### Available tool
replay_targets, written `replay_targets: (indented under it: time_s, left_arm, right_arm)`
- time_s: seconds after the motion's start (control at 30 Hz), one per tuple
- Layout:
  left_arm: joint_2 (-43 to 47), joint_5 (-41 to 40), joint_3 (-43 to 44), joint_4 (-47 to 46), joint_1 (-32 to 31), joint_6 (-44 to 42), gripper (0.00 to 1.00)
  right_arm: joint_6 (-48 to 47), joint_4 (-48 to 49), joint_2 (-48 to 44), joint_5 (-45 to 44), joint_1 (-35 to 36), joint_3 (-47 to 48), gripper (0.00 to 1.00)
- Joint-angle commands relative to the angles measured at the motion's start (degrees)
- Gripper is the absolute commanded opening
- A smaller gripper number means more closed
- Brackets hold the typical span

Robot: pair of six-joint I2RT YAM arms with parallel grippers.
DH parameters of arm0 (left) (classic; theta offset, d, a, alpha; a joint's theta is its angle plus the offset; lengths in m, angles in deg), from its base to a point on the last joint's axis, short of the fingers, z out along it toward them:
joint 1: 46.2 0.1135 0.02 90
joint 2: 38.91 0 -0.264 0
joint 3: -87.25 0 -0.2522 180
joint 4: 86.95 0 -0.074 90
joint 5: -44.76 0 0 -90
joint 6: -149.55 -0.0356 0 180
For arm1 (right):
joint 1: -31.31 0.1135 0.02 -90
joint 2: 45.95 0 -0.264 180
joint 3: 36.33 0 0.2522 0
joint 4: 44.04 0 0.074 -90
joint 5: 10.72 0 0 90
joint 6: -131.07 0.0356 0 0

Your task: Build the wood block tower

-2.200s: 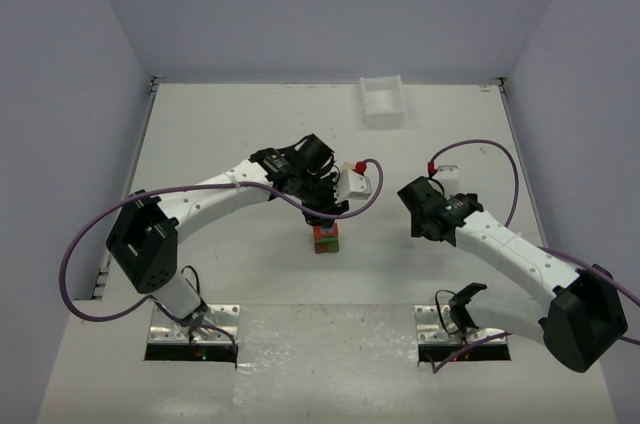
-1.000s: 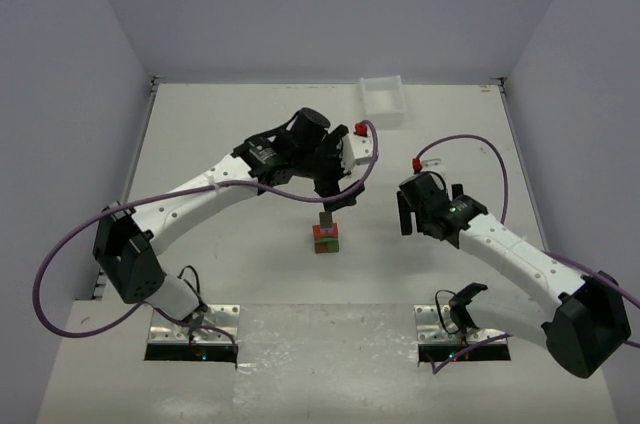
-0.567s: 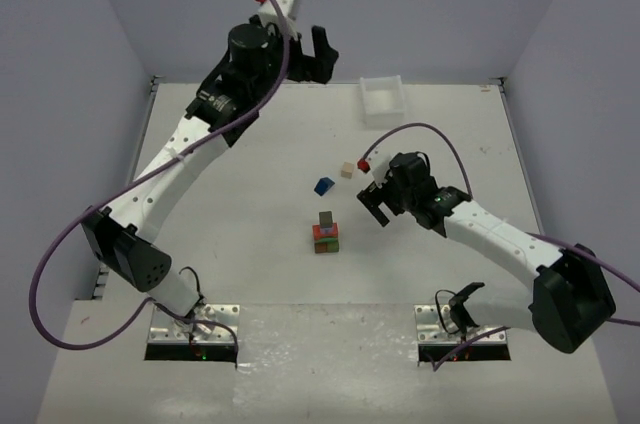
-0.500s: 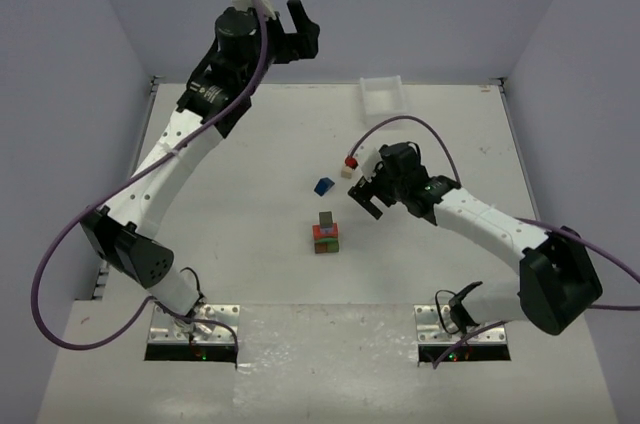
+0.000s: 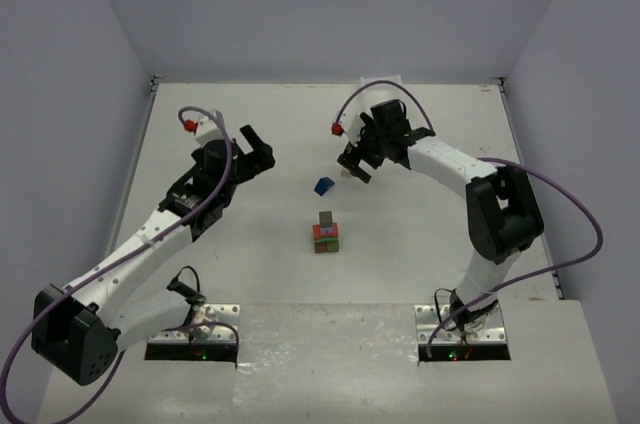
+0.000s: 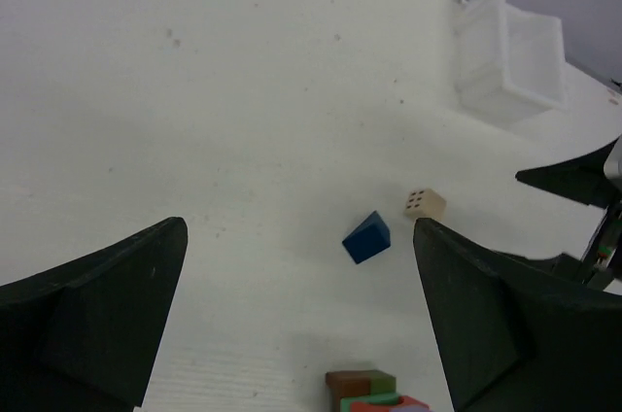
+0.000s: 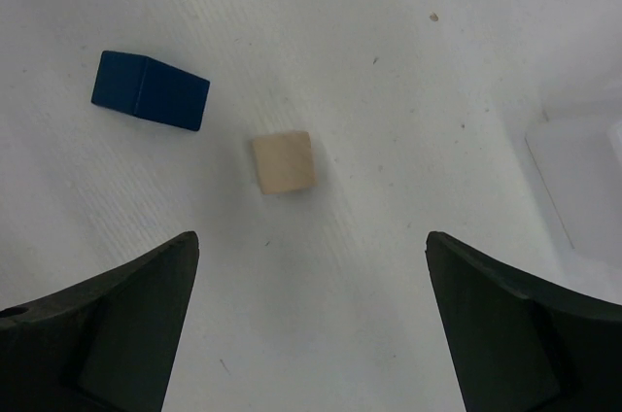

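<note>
The tower (image 5: pixel 326 233) stands mid-table as a short stack: a grey-brown block up top, then red-orange over brown and green; its lower part shows in the left wrist view (image 6: pixel 374 391). A blue roof-shaped block (image 5: pixel 323 186) (image 6: pixel 366 237) (image 7: pixel 151 89) lies loose behind it. Just right of that sits a beige cube (image 6: pixel 426 203) (image 7: pixel 283 161). My right gripper (image 5: pixel 353 168) (image 7: pixel 311 235) hovers open over the table beside the beige cube, holding nothing. To the left of the blocks my left gripper (image 5: pixel 256 151) (image 6: pixel 299 227) is open and empty, facing them.
A white plastic tray (image 6: pixel 510 52) (image 7: pixel 583 174) sits at the back edge, mostly hidden behind the right arm in the top view. Walls close the table on three sides. The right gripper's fingers (image 6: pixel 573 179) show at the right edge of the left wrist view.
The left arm has risen from the tower to higher up over the left of the table. The right arm has swung back and left, over the beige cube.
</note>
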Motion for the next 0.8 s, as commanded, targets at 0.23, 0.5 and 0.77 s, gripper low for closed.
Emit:
replay_targets:
  time_s: [0.23,0.5,0.77]
  left_arm:
    - [11.40,-7.89,-10.15,-2.99,0.40,0.46,1.00]
    - [7.83,-8.82,-9.09,-3.62,0.40,-0.01,1.00]
    - [8.23,-9.03,-9.35,-4.85,0.40,0.04,1.00]
  right_arm:
    - [-4.05,0.17,15.13,4.68,-0.45,12.30,0.96]
    - [-4.26,1.09,15.80,5.91,-0.47,10.43,0.53]
    - [-3.35,-0.37,7.54,11.93,-0.50,8.11,0.18]
